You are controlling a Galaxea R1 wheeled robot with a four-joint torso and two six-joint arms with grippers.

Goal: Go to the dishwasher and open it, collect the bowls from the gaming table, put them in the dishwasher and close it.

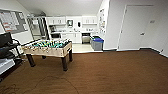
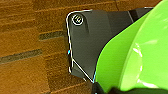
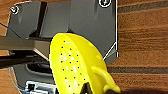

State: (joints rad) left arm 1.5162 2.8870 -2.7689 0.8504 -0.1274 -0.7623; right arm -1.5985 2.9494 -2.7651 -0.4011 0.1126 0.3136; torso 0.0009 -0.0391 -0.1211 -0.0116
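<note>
The dishwasher (image 1: 85, 38) shows as a small steel-fronted unit among the white cabinets of the kitchen at the far end of the room. It is too far off to tell how its door stands. A green bowl (image 2: 135, 57) looms large in the left wrist view, held above the brown carpet with my left gripper shut on it. In the right wrist view a yellow perforated bowl (image 3: 72, 65) with a looped handle hangs over the carpet, my right gripper shut on it. A white surface (image 1: 5, 64) lies at the left edge; I cannot tell whether it is the gaming table.
A table-football table (image 1: 48, 48) stands left of centre on the carpet. Blue-lidded bins (image 1: 97, 43) sit at the kitchen's right corner, beside a white wall and a closed door (image 1: 136, 27). A dark chair and shelves (image 1: 8, 47) crowd the left. A thin cable (image 1: 50, 82) loops on the floor.
</note>
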